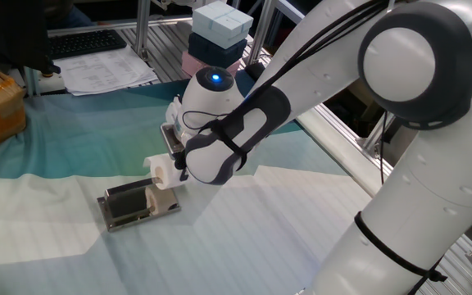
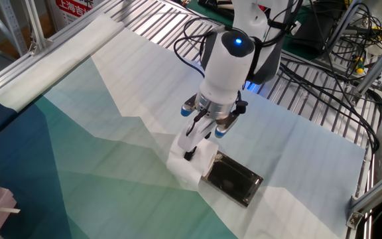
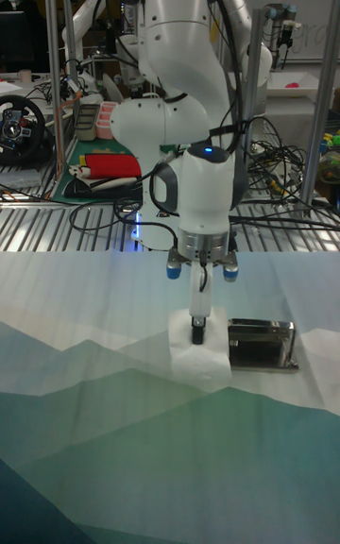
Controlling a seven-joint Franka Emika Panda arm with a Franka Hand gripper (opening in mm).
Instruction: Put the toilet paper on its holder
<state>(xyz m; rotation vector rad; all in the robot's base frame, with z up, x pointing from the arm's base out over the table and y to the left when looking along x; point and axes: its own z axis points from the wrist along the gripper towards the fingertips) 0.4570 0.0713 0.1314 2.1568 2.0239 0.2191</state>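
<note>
Not much text to read tbh. One real candidate is a red-and-white sign (image 2: 78, 6) at the top edge of the other fixed view, well away from the fingers (image 2: 190, 154), far side of the table — white characters on red, cut off and too small to make out. The papers (image 1: 105, 72) by the keyboard (image 1: 84, 41) in one fixed view have printed lines, also illegible. No brands or nos. visible anywhere else.

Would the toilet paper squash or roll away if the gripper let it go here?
The toilet paper looks soft, so it probably dents under the gripper fingers. Being a cylinder, it may roll, though the holder beside it could block that side. Likely light.
</note>
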